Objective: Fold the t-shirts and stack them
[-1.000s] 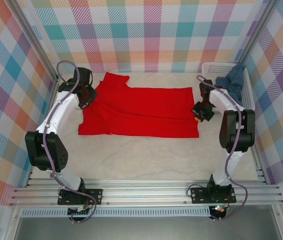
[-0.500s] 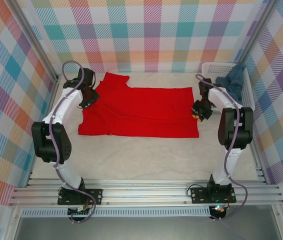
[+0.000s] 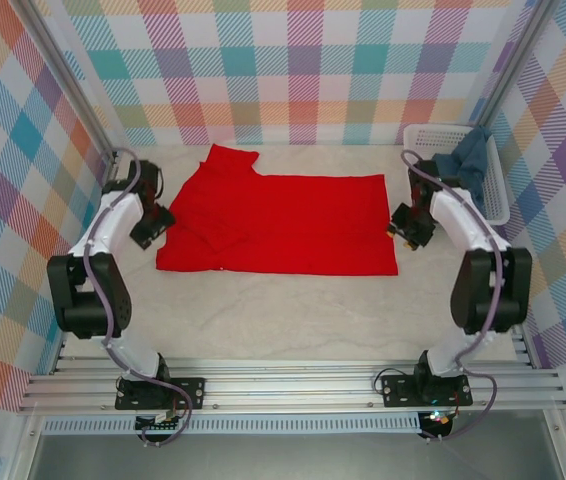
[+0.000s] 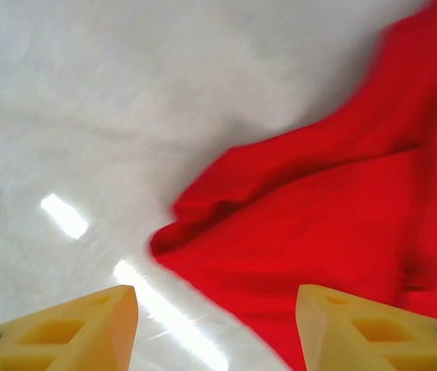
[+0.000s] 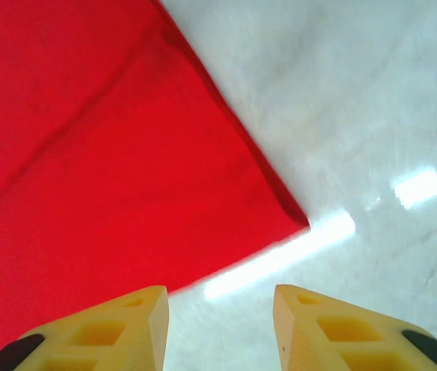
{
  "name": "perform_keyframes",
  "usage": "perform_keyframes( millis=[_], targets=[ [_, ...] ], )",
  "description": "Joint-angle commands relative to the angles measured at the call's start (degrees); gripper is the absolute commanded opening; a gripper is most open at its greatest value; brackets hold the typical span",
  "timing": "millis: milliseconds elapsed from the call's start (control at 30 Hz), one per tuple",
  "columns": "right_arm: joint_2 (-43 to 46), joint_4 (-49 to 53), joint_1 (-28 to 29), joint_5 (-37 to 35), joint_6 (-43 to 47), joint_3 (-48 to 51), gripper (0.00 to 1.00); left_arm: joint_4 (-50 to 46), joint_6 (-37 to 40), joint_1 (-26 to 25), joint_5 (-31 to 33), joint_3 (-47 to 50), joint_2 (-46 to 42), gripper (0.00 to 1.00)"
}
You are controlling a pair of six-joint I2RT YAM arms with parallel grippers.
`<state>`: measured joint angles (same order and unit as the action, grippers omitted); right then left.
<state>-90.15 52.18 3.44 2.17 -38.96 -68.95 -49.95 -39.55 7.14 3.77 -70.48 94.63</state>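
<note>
The red t-shirt lies spread flat in the middle of the table, one sleeve pointing to the far left. My left gripper hovers just off its left edge, open, with the rumpled red t-shirt ahead of its yellow fingers and nothing between them. My right gripper sits just off the shirt's right edge, also open, and the red t-shirt's corner lies in front of its empty fingers. The blue-grey t-shirt lies bunched in the basket.
A white lattice basket stands at the far right corner. Plaid walls close in the back and both sides. Bare pale tabletop stretches between the shirt and the arm bases.
Both grippers have opened and let go of the red shirt's edges. The left gripper has drawn back to the left, off the cloth; the right has risen slightly.
</note>
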Motion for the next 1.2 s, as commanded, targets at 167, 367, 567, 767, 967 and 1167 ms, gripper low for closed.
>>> perform_keyframes(
  millis=[167,367,567,767,967,1167],
  targets=[
    [7.0,-12.9,-2.6,11.8,-7.7,18.0,0.43,9.0,-2.5,5.7,-11.0,8.0,0.4,0.55],
    [4.9,-14.0,-4.5,12.5,-8.3,20.0,0.40,13.0,-3.6,5.7,-12.5,10.0,1.2,0.50],
    [4.5,-15.3,-6.7,11.6,-9.2,21.5,0.39,13.9,-3.3,5.7,-13.1,12.3,0.0,0.43],
    [0.5,-18.8,-6.9,12.2,-9.6,20.7,0.34,15.7,-2.3,5.7,-13.3,13.2,0.9,0.28],
    [-3.7,-20.4,-6.9,12.3,-10.0,18.5,0.32,16.2,-1.4,5.7,-11.8,11.4,3.2,0.15],
    [-6.7,-21.6,-6.6,11.3,-10.1,17.2,0.23,16.0,-0.1,5.7,-9.9,9.9,3.8,0.01]
  ],
)
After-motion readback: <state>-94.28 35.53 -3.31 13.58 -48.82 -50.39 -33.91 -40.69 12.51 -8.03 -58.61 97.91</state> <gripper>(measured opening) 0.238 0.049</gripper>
